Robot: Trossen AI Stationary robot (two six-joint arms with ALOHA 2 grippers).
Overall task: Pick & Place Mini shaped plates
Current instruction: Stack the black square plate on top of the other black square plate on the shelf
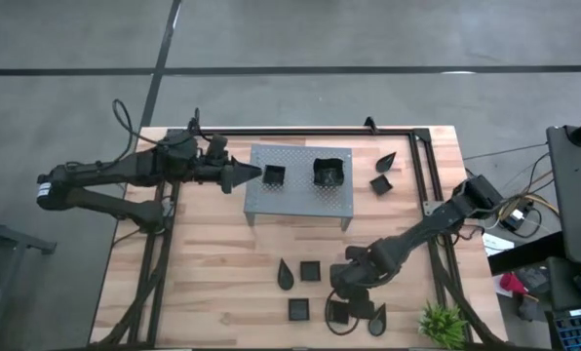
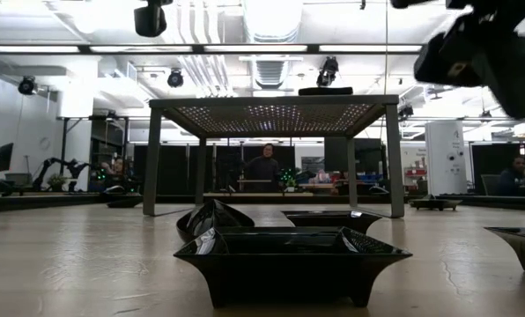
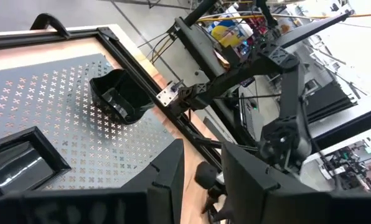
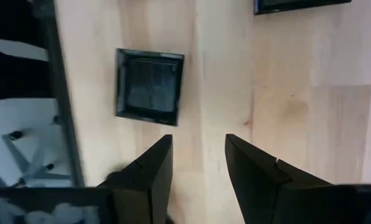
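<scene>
low view: pale wood table (image 2: 86, 264), people beyond; left gripper (image 1: 254, 175) and right gripper (image 4: 198, 162) both parted, empty

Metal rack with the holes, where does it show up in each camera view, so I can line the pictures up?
High view: the rack sits at the centre, slightly above the middle.
Low view: it stands like a small table across the centre.
Left wrist view: it fills the left part.
Right wrist view: not in it.
Shared landmark: the deep black dish on the rack's top.
</scene>
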